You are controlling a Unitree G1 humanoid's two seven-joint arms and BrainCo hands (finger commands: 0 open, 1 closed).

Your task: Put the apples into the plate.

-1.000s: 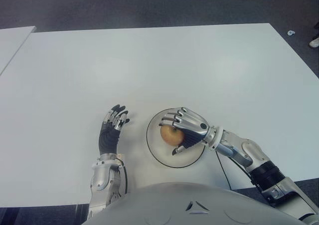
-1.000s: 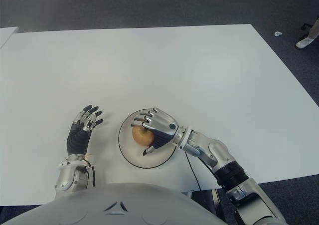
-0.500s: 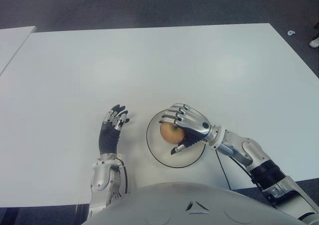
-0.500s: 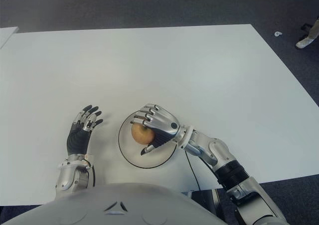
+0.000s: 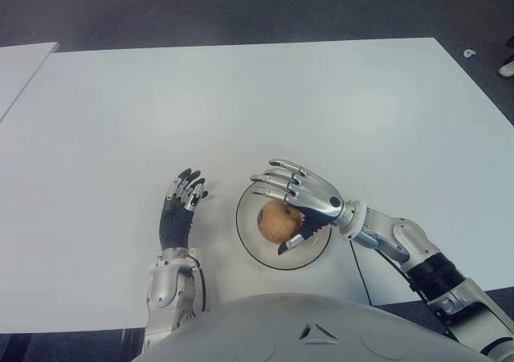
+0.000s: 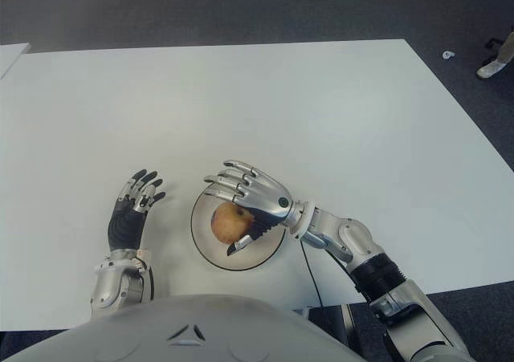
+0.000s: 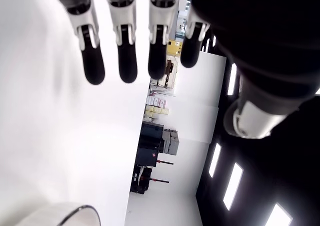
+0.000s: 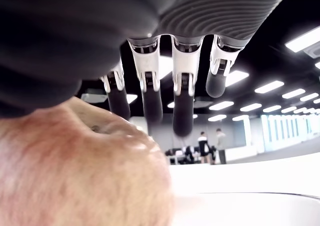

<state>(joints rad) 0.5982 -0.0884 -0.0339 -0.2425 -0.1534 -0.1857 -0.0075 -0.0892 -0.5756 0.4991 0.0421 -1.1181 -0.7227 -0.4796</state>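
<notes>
Fingers [image 5: 277,181] of the right hand [image 5: 301,197] were spread above the apple [image 5: 278,221], partly hiding the plate [image 5: 249,197]; left hand [image 5: 178,209] lay open beside.

There is one apple [image 5: 277,221] sitting in one plate [image 5: 248,238] on one white surface [image 5: 241,105], with two robot hands, one on each side of the plate.

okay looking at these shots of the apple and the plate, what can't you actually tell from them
- The plate's far rim: eye views, the right hand covers part of it.
- Whether the thumb touches the apple: right wrist view, blurred at close range.
- The plate's right rim: hidden under that hand.
- The left hand, left of the plate: whether it touches the table.
</notes>
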